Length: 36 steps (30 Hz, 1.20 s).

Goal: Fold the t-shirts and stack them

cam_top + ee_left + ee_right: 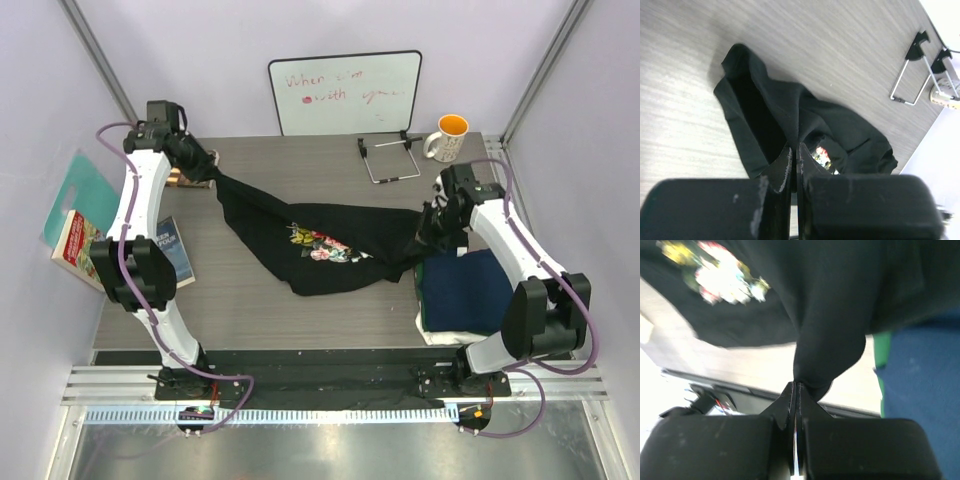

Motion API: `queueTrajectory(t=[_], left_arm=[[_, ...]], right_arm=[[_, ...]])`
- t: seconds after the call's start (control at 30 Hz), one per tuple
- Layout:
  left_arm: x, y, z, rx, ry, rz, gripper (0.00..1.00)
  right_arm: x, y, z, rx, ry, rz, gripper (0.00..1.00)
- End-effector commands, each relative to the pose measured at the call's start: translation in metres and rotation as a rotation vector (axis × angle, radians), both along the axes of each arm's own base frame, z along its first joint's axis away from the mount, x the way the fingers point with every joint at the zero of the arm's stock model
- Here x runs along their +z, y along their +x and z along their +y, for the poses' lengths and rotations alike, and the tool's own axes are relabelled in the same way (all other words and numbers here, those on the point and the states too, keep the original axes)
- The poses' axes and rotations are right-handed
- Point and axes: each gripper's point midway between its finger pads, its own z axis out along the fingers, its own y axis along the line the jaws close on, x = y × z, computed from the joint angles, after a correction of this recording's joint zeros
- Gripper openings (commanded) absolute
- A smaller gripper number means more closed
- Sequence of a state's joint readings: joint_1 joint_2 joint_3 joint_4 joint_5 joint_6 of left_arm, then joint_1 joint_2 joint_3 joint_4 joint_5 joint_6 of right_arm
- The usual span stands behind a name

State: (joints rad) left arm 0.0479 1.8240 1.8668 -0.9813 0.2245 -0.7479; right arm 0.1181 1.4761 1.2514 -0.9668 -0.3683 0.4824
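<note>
both jaws pinch opposite edges of black t-shirt (270, 225) over tabletop (300, 170).

The spread shirt (330, 250) lies centrally, folded shirts (462, 290) to its right, books (172, 250) left, mug (447, 138) behind.

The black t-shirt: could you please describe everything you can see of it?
The black t-shirt is soft dark cloth with a pink, white and yellow print. Unfolded, it hangs stretched between the left gripper and right gripper, whose fingers are shut on opposite ends. Its middle sags onto the table; its right end is near the folded navy shirt.
</note>
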Motion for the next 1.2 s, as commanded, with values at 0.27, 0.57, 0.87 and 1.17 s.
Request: queueTrajectory(t=[0.27,0.57,0.87,1.17], left_arm=[[0.012,0.012,0.006,0.003,0.02,-0.043,0.0],[-0.001,0.011,0.003,-0.002,0.01,-0.011,0.0],[-0.014,0.005,0.001,-0.022,0.016,0.024,0.0],[-0.024,0.006,0.0,-0.037,0.018,0.046,0.0]], right_arm=[[0.004,-0.036,-0.024,0.076,-0.153,0.051,0.43],[0.011,0.052,-0.033,-0.005,-0.221,-0.19,0.45],[-0.048,0.08,-0.035,0.01,-0.261,-0.088,0.47],[-0.055,0.106,-0.04,0.011,-0.295,-0.137,0.48]])
